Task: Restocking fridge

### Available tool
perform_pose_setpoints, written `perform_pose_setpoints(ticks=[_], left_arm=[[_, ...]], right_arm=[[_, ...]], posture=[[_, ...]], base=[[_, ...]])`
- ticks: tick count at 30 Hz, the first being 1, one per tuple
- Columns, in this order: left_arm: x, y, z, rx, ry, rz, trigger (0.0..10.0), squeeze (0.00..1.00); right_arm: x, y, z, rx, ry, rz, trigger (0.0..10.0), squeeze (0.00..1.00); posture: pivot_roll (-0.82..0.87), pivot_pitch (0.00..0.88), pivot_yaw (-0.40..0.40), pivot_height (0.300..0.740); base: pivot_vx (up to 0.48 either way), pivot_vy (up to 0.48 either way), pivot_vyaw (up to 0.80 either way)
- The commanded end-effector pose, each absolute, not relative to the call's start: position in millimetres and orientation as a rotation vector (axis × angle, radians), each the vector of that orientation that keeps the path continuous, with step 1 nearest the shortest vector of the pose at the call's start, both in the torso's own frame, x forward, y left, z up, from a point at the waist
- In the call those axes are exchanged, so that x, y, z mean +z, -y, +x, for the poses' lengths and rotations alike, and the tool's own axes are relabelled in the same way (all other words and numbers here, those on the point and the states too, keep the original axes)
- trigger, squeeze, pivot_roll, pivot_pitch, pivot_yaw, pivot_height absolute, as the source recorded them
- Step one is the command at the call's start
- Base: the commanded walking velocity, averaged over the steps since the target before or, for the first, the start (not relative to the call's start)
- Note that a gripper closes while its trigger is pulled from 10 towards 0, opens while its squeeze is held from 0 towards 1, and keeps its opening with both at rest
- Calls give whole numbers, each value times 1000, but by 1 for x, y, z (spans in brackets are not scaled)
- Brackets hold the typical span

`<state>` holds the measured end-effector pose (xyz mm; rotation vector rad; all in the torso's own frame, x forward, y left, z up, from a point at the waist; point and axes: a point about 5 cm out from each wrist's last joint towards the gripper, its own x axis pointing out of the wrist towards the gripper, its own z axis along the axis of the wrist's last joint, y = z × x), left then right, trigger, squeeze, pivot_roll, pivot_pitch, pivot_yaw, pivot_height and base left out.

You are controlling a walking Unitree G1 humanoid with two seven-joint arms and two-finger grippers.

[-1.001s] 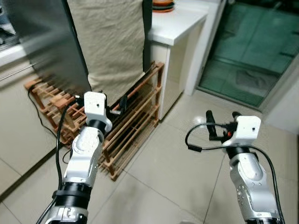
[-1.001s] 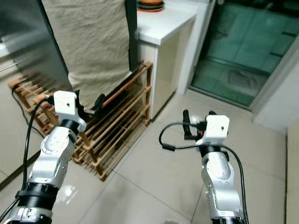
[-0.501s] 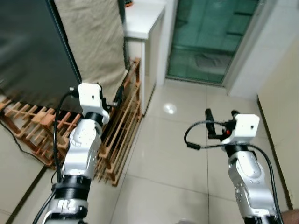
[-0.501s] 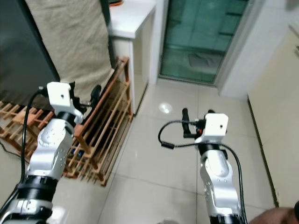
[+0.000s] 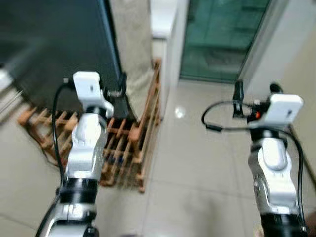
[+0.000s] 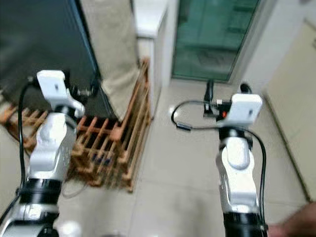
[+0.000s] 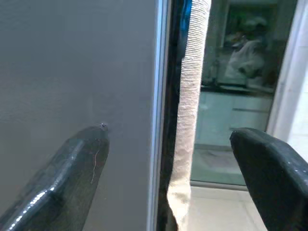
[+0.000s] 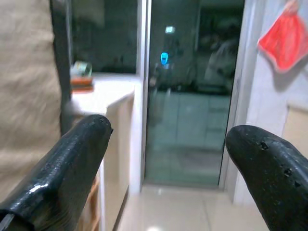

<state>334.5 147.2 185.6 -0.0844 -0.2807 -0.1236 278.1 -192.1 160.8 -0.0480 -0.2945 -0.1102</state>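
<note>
Compared with the frame half a second earlier, both arms sit higher in the head views and the whole scene has shifted, which indicates camera motion; the current head views are blurred. Left gripper [image 5: 122, 84] is raised at the upper left of the frame, close to the edge of the dark fridge door [image 5: 54, 44]; its fingers [image 7: 72, 178] are spread apart and grasp nothing; in the left wrist view one finger lies in front of the grey door face, with the door edge and a hanging beige cloth [image 7: 190, 110] showing between the two fingers. Right gripper [image 5: 255, 91] is held at centre right over the tiled floor [image 5: 197, 163]; its fingers [image 8: 72, 163] are likewise parted and empty. A wooden rack [image 5: 131, 148] stands on the floor at lower left, just beside the fridge and below the cloth. A white counter [image 6: 148, 19] occupies the upper centre; a green glass door [image 6: 212, 34] lies to its right. A red item [image 8: 285, 33] hangs on the wall at the upper right of the right wrist view.
</note>
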Motion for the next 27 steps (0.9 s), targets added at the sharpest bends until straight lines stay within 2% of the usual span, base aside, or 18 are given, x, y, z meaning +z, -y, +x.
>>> perform_pose_setpoints(ticks=[1,9,12,15,24,27], left_arm=[[187,-144,334,-142,276,-89,10000,0],[189,-143,332,-142,287,-129,10000,0],[197,-150,325,-116,336,-161,10000,0],[213,-154,313,-99,405,-163,10000,0],[248,-138,303,-137,530,-233,10000,0],[258,-134,301,-163,569,-205,10000,0]], right_arm=[[159,192,278,-114,279,-47,10000,137],[158,191,278,-109,271,-46,10000,137],[184,187,268,-119,407,-115,10000,137],[211,170,247,-55,569,-228,10000,141],[239,168,251,-90,661,-211,10000,141],[255,170,254,-96,701,-199,10000,137]], posture=[[-110,0,43,740],[-109,0,43,740],[-108,0,39,740],[-107,0,35,740],[-107,0,29,740],[-109,0,17,740]], base=[[458,0,0],[458,0,0],[0,157,0],[0,0,0],[0,0,0],[0,0,0]])
